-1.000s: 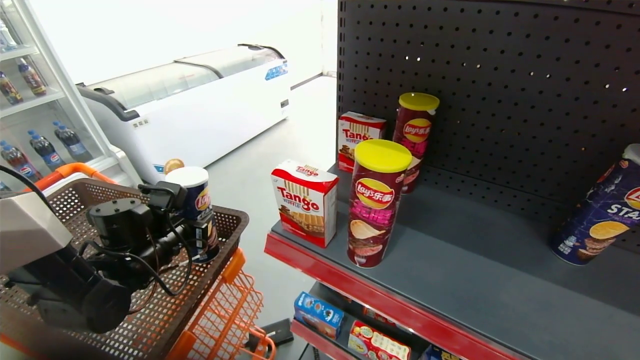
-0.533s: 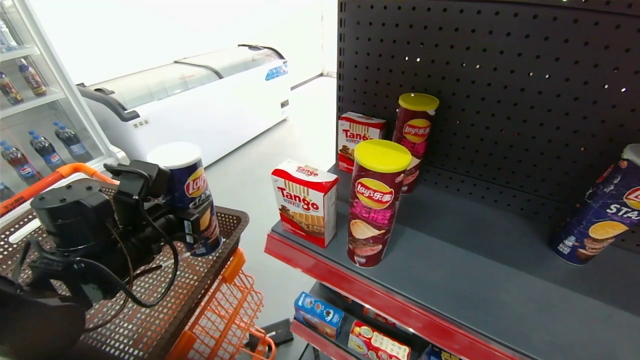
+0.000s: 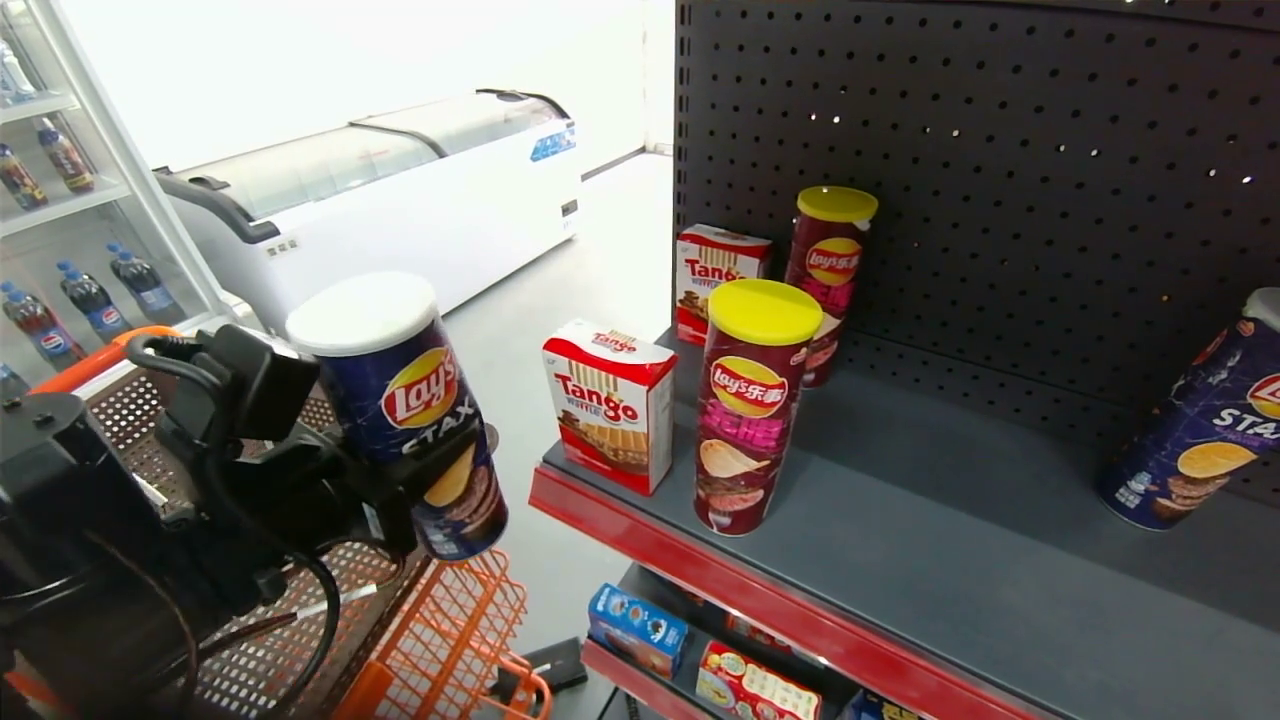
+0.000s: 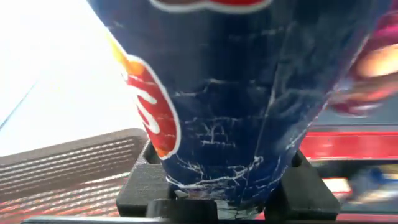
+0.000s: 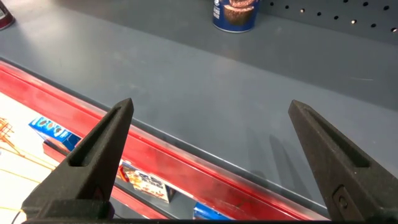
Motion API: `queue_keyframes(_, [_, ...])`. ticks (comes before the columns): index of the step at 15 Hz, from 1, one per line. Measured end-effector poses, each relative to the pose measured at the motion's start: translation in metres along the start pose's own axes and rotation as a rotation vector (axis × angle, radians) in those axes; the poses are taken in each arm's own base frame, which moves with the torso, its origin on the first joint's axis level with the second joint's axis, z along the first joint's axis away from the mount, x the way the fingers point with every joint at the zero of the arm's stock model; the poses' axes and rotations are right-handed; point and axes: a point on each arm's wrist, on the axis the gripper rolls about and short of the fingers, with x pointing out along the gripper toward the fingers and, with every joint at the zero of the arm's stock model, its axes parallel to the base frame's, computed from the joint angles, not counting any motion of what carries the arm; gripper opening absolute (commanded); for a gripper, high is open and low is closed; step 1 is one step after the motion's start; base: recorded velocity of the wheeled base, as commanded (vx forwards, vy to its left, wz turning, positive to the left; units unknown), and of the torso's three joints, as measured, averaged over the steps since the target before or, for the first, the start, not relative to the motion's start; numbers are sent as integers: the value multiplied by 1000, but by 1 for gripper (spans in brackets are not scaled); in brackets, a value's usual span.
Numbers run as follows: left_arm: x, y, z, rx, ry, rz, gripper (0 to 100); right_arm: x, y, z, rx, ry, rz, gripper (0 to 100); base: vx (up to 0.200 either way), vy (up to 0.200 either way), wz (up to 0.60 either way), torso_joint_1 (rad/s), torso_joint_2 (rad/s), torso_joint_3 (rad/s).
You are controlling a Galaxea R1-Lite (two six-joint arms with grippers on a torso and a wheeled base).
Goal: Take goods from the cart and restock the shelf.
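Firmly clamped low in the left gripper [image 3: 398,497], the blue chip can [image 3: 400,410] leans lid-up over the cart [image 3: 455,620], with the shelf [image 3: 900,540] to its right.

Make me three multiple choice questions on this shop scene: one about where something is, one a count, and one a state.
1. Where is the white-lidded blue can that the left claw grips?
A) inside the freezer
B) on the floor
C) held up over the cart

2. How many yellow-lidded cans stand on the shelf?
A) one
B) two
C) four

3. How is the right claw?
A) open and empty
B) shut on a box
C) shut on a can

Answers:
1 C, the claw clamps the can in the air above the cart's basket.
2 B, one stands at the front edge and one farther back.
3 A, it is spread wide with nothing in it.
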Motion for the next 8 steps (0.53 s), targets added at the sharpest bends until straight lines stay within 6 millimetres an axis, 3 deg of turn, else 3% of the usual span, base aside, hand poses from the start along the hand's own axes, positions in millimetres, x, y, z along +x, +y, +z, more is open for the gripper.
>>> queue_keyframes(8, [-14, -22, 3, -37, -23, -115, 0, 0, 0, 0, 0, 0, -1, 100, 0, 0, 0, 0, 0, 0])
